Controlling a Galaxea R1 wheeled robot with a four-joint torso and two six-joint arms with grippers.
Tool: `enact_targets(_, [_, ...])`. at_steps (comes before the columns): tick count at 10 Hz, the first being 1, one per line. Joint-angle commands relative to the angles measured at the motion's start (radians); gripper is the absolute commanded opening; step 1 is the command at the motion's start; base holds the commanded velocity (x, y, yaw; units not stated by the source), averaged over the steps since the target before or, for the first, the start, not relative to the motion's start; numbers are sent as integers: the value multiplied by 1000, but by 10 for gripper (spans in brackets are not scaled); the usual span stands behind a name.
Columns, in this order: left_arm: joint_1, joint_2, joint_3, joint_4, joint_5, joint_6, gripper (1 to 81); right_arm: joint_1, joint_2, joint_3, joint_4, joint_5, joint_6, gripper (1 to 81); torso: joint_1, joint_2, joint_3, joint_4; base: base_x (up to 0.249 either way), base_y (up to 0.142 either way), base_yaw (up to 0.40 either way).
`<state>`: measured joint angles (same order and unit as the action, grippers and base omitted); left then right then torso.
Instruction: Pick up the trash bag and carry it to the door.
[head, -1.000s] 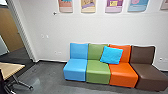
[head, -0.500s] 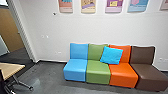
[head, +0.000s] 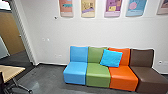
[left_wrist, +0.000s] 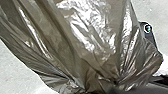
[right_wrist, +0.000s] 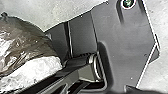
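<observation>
Left end effector (left_wrist: 112, 84): gripping bag (left_wrist: 75, 42), folds bunched | right end effector: cannot tell | cushion (head: 111, 58), blue, on sofa (head: 98, 74)

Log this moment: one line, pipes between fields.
trash bag: bunched, in left wrist view | grip: unclear | door: head view, left side | blue pillow: on multicolored couch
</observation>
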<state>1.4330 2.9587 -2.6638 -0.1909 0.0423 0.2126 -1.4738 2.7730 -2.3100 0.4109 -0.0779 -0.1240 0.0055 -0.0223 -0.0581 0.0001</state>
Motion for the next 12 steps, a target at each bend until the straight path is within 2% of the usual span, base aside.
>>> enact_targets(1, [-53, -7, -2, 2, 59, 10, 10, 51, 1, -5, -1, -72, -5, 811, 0, 0, 0, 0, 0, 0, 0])
enact_targets(12, [-55, -13, -1, 8, 68, 11, 10, 48, 6, -12, -3, -72, -6, 811, 0, 0, 0, 0, 0, 0, 0])
